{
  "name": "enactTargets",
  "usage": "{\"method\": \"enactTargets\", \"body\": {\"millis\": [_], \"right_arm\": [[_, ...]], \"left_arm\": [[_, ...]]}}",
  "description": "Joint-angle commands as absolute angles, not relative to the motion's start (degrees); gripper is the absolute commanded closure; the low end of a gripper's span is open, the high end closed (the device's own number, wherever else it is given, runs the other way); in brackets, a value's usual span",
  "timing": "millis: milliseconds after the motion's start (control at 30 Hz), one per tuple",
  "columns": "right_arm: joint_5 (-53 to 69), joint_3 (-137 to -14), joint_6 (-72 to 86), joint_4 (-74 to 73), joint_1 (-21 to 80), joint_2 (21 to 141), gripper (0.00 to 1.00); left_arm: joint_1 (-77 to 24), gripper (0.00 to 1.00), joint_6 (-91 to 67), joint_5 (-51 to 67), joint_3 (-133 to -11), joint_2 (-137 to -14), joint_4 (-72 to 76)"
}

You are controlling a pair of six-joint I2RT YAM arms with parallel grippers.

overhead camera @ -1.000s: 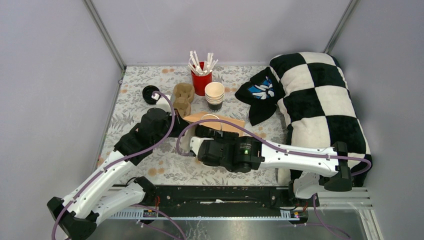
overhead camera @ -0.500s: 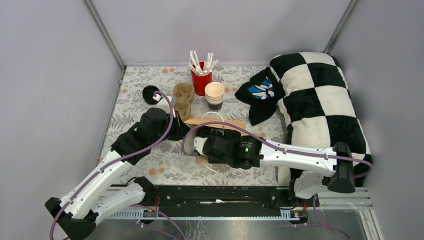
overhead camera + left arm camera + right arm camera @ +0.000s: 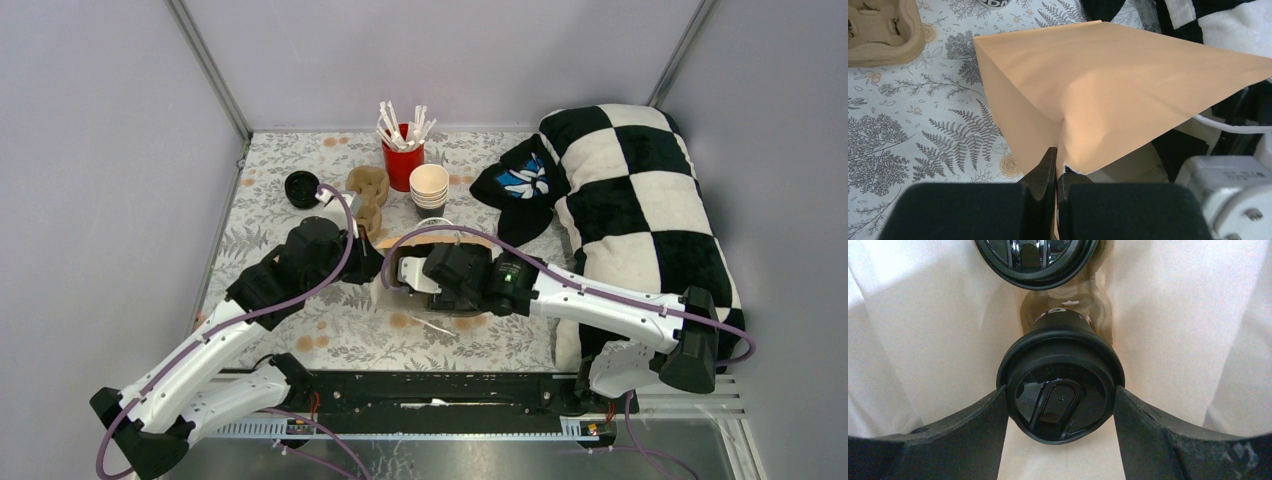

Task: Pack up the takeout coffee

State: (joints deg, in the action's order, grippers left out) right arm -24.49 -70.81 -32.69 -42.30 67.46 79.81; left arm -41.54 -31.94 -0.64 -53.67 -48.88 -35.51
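Takeout cup is sitting inside the paper bag, the right gripper clasping its lid; a second cup is apparently lying farther in. The left gripper is pinching the bag's left edge.

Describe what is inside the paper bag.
Inside the paper bag are two black-lidded cups. The nearer cup is held between the fingers of the right gripper; the farther cup is cut off at the frame's top. The lids hide their contents, and the bag's floor is mostly covered.
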Motion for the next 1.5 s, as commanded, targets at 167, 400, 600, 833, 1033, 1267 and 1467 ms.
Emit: {"method": "enactTargets", "body": {"millis": [167, 400, 600, 833, 1033, 1267, 1467], "right_arm": [[-12.4, -74.5, -34.4, -39.2, 63.1, 81.7, 0.72], [-13.0, -80.0, -32.8, -42.6, 63.3, 83.6, 0.74], [-17.9, -83.5, -32.7, -48.4, 66.2, 87.0, 0.74], [-19.5, -80.8, -33.5, -47.2, 66.9, 87.0, 0.74], [-21.9, -76.9, -36.1, -45.3, 66.7, 86.5, 0.74], [-22.3, -75.3, -39.2, -44.8, 65.0, 86.3, 0.73], [-22.9, -75.0, -41.0, -41.0, 63.7, 87.9, 0.74]], "left_arm": [[-42.8, 1.0, -29.5, -1.3, -54.8, -49.6, -38.3], [-42.8, 1.0, -29.3, -4.8, -57.1, -49.9, -40.0], [-42.8, 1.0, -29.7, -6.9, -61.7, -51.9, -41.0], [-42.8, 1.0, -29.3, -7.7, -63.2, -53.5, -40.9], [-42.8, 1.0, -28.9, -7.2, -61.8, -53.3, -40.5], [-42.8, 1.0, -28.3, -6.9, -60.6, -53.2, -39.5], [-42.9, 1.0, -28.0, -5.9, -59.9, -52.9, -38.5]]}}
